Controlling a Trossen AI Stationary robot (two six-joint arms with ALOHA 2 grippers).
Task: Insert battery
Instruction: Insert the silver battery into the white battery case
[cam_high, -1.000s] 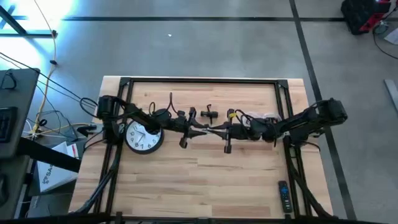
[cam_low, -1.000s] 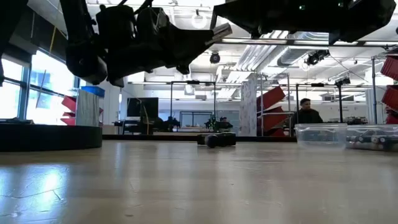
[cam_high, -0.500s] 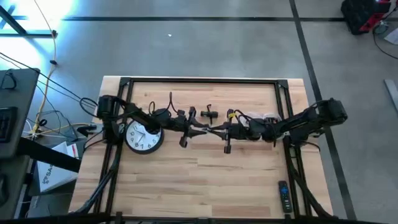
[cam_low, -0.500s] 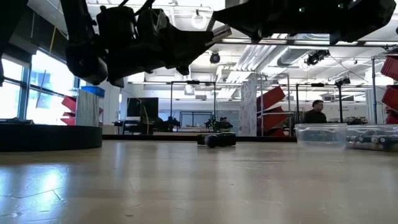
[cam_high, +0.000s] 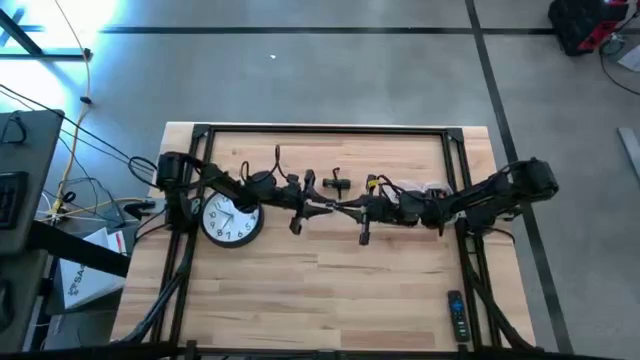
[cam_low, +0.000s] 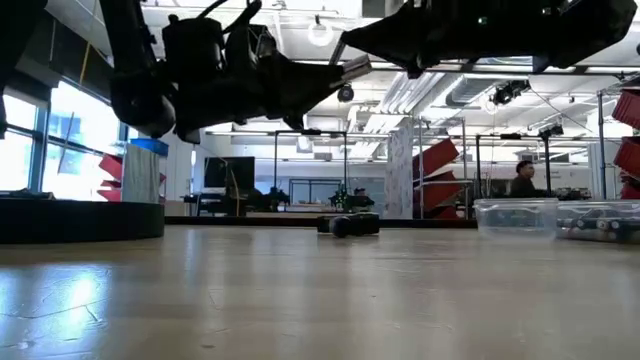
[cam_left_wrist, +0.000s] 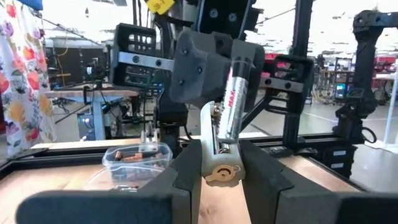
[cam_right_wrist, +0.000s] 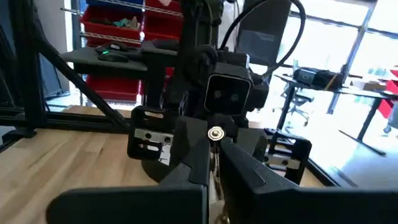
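The battery (cam_left_wrist: 233, 99) is a slim silver cell with red lettering, held up in the air over the middle of the table (cam_high: 330, 280). Its long axis stands nearly upright, leaning a little, its lower end down at a slim pale holder (cam_left_wrist: 212, 140) with a brass-coloured fitting at its near end. That holder runs lengthwise between the fingers of the left gripper (cam_left_wrist: 219, 163), which are closed against its two sides. The battery's upper part is pinched in the right gripper (cam_high: 352, 208), whose grey body sits just behind it, facing the left one.

From above, the two arms reach in from opposite ends of the table and meet tip to tip near its centre, both well off the surface. In the right wrist view its dark fingers (cam_right_wrist: 239, 162) converge close together around something thin, with the left arm's camera housing just beyond.

Below and in front of the left arm a round wall clock (cam_high: 231, 220) lies face up on the wood. Beyond the right gripper, toward the table's far edge, sits a clear plastic tub (cam_low: 516, 217) holding small parts. A small dark piece (cam_high: 337, 183) lies just beyond the meeting grippers. A remote control (cam_high: 456, 315) lies near the front right corner, well apart. A person (cam_low: 522, 179) is in the room behind.
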